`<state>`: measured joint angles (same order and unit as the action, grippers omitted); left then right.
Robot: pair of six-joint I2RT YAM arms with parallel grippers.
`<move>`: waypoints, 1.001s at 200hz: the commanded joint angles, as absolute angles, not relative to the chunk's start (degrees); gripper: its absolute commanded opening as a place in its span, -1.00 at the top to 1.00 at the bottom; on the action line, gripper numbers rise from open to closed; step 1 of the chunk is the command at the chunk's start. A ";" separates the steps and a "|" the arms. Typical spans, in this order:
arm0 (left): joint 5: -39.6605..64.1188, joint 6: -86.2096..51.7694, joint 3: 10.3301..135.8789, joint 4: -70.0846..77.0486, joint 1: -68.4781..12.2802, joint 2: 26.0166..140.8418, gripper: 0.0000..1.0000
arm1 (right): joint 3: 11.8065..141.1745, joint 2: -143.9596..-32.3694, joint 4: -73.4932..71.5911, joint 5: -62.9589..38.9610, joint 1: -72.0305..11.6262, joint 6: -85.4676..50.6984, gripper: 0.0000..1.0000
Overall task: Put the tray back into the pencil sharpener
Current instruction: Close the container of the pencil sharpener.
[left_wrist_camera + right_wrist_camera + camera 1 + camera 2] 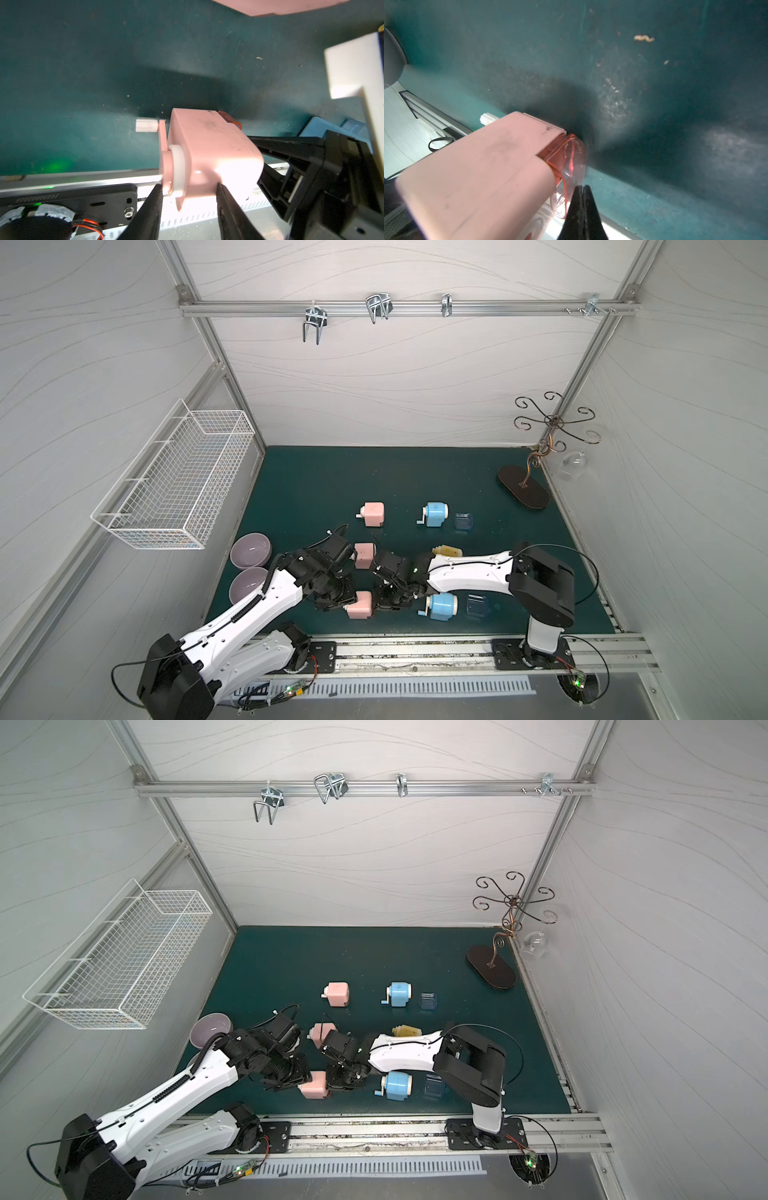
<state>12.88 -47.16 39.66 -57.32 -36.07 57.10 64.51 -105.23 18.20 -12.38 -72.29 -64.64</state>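
- Two robot arms meet low over the front of a dark green worktop (pixel 316 481), seen from above. Both reach for one pink pencil sharpener (pixel 360 605) near the front edge.
- In the left wrist view, the left claw (pixel 189 185) is clamped on the pink pencil sharpener. One finger sits on each side of the body, close to the end with the crank handle (pixel 145 125).
- The tray (pixel 566 158), a clear drawer with an orange tint, sits partly inside the sharpener's open end. A rounded part of it sticks out.
- The right claw (pixel 580 188) has its jaws pressed together with nothing between them. Its tips are against the tray's outer face or just short of it; blur at that spot makes contact hard to confirm.
- The step in hand looks like pushing the tray fully home while the left arm braces the body.
- Risk: the narrow closed tips could slide off the tray's smooth curved face, because they bear near its edge and not its middle.
- Risk: a push off the slot's line could tilt the tray and jam it.
- Risk: a hard push could slide the sharpener through the left claw's hold, which is at the far end from the push.
- Risk: a blue sharpener (pixel 442 606) lies just beside the right arm and could be knocked if the tips slip.
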 commanded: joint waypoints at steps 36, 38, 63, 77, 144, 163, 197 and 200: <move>12.63 -47.21 37.96 -55.44 -36.74 59.06 0.11 | 64.16 -105.09 13.60 -14.43 -72.33 -65.17 1.00; 12.58 -47.24 37.97 -55.41 -36.74 59.11 0.11 | 64.16 -105.11 13.35 -14.57 -72.38 -65.20 1.00; 12.82 -47.50 37.71 -54.85 -37.00 59.34 0.11 | 64.55 -104.72 12.43 -14.65 -72.67 -65.61 1.00; 12.75 -47.59 37.59 -54.58 -37.22 59.44 0.11 | 64.29 -104.59 12.23 -14.65 -72.77 -65.83 1.00; 12.82 -47.66 37.57 -54.78 -37.35 59.41 0.11 | 64.50 -105.92 10.22 -16.27 -73.10 -66.86 1.00; 12.78 -47.64 37.62 -54.77 -37.35 59.31 0.12 | 64.94 -106.05 10.26 -16.35 -73.24 -66.63 1.00; 12.81 -47.64 37.62 -54.80 -37.39 59.41 0.11 | 64.09 -105.28 10.24 -15.64 -72.73 -66.62 1.00; 12.83 -47.68 37.62 -54.76 -37.37 59.41 0.11 | 64.00 -105.23 10.01 -15.81 -72.69 -66.62 1.00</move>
